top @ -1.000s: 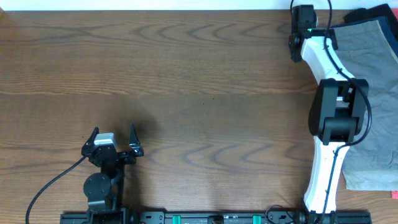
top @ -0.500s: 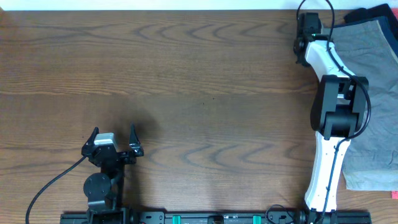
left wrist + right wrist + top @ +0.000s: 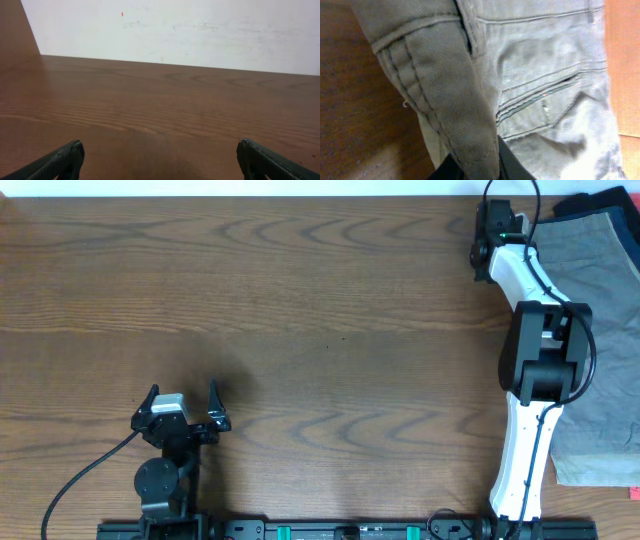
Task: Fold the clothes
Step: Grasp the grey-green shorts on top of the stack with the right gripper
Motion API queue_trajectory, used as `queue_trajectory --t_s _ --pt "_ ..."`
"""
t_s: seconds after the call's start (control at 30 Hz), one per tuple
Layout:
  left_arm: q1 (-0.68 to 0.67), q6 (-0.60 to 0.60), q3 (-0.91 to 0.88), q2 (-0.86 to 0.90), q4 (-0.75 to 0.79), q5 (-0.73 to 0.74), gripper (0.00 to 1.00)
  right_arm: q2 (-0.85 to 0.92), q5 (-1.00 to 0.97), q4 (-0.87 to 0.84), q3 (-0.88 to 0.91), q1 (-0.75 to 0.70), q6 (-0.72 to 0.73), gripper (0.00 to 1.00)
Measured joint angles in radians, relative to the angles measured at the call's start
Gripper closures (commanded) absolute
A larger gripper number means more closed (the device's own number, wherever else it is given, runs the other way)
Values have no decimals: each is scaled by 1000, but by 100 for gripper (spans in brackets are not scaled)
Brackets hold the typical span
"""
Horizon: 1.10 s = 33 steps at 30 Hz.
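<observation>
The grey shorts [image 3: 605,310] lie spread at the table's right edge, partly under my right arm. My right gripper [image 3: 492,228] is at their far left corner, near the table's back edge. In the right wrist view a thick fold of the grey shorts [image 3: 445,85] with a stitched hem runs down between the dark fingers [image 3: 517,167], and my right gripper [image 3: 481,169] is shut on it. A stitched pocket [image 3: 540,105] shows just beyond. My left gripper [image 3: 182,396] rests open near the front left, with bare wood between its fingertips [image 3: 62,161].
A dark navy garment [image 3: 592,200] pokes out at the back right corner, behind the grey shorts. A small red item [image 3: 634,492] lies at the front right edge. Bare wooden table [image 3: 320,320] stretches between the arms, with a white wall [image 3: 175,25] beyond.
My right gripper shifted slightly right toward the shorts' corner and closed its jaws on the grey fabric. The left arm has not moved.
</observation>
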<state>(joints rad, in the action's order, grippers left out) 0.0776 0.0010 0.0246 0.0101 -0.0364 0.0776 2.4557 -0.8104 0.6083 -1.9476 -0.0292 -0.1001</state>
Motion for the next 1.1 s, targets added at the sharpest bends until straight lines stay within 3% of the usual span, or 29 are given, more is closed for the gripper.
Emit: queue_trajectory --t_s 0.2,0.3,0.73,0.77,0.83,0.9,0.97,1.1 --pt "0 0 0 0 0 0 2 -94 6 18 0 3 41 83" --pt "0 0 0 0 0 0 2 -144 7 31 0 3 48 99" --pt "0 0 0 0 0 0 2 -181 14 100 -2 3 119 98" --pt "0 0 0 0 0 0 2 -183 23 109 -2 3 124 79" --pt "0 0 0 0 0 0 2 -185 48 119 -2 3 133 53" --pt "0 0 0 0 0 0 2 -186 110 136 -2 3 133 38" --pt "0 0 0 0 0 0 2 -186 188 139 -2 3 127 29" --pt "0 0 0 0 0 0 2 -187 315 100 14 3 110 25"
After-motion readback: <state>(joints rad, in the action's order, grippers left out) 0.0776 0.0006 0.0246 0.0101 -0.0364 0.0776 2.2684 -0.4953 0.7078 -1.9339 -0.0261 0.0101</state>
